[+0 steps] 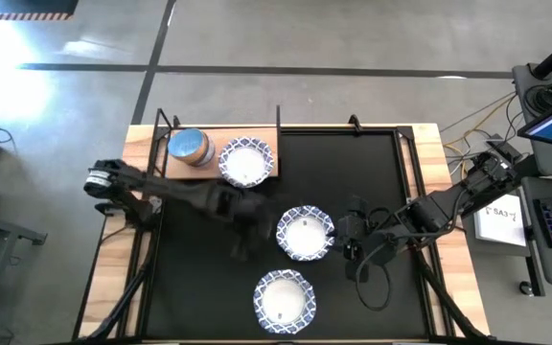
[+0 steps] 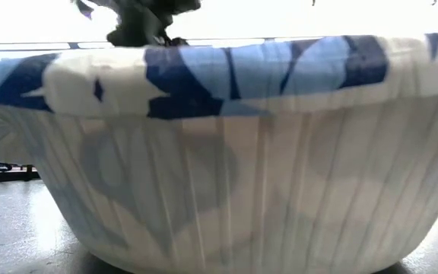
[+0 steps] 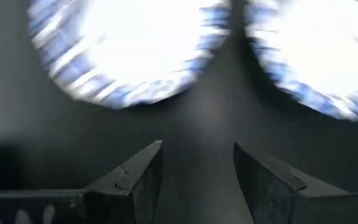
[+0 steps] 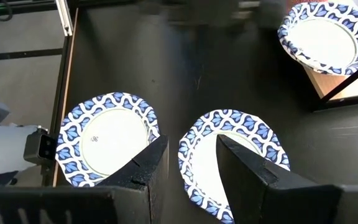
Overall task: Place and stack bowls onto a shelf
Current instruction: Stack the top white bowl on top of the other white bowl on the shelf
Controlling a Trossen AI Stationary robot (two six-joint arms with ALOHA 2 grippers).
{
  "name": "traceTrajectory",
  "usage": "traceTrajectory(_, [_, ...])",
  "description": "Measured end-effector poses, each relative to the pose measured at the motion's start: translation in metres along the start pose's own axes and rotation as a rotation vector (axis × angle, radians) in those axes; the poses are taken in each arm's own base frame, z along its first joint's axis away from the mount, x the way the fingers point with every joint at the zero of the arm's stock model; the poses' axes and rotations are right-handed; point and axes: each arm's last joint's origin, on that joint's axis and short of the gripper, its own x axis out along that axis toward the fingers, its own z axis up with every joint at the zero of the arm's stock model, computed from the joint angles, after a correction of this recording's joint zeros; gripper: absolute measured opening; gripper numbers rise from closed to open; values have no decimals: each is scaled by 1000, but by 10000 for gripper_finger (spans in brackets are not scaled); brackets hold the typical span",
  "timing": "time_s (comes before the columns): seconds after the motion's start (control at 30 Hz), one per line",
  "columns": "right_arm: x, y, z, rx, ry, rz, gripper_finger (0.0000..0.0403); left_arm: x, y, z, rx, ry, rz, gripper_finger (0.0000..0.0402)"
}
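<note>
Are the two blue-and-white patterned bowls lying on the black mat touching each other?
Apart. The right wrist view shows a strip of black mat between the middle bowl and the front bowl.

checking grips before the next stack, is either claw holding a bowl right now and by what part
Nothing is held. The left claw is open over bare black mat. The right claw hovers open straddling the rim of the middle bowl, not closed on it.
</note>
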Motion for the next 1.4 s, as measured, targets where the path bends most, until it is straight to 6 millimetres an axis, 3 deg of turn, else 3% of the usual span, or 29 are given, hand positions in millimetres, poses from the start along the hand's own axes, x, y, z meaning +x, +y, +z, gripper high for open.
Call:
traceTrajectory(0.13, [0, 0, 0, 0, 0, -1, 123, 3, -43, 13, 290, -129, -27, 178])
traceTrajectory(0.23, [0, 0, 0, -1, 1, -1, 123, 2, -54, 22, 366, -227, 43, 178])
traceTrajectory(0.53, [2, 0, -2, 13, 7, -5, 123, 4, -32, 34, 232, -335, 102, 178])
traceTrajectory(1.07, [3, 0, -3, 12, 10, -9, 123, 75, -33, 32, 233, -201, 80, 178])
traceTrajectory(1.4, [3, 0, -3, 12, 10, -9, 123, 102, -30, 30, 217, -175, 146, 178])
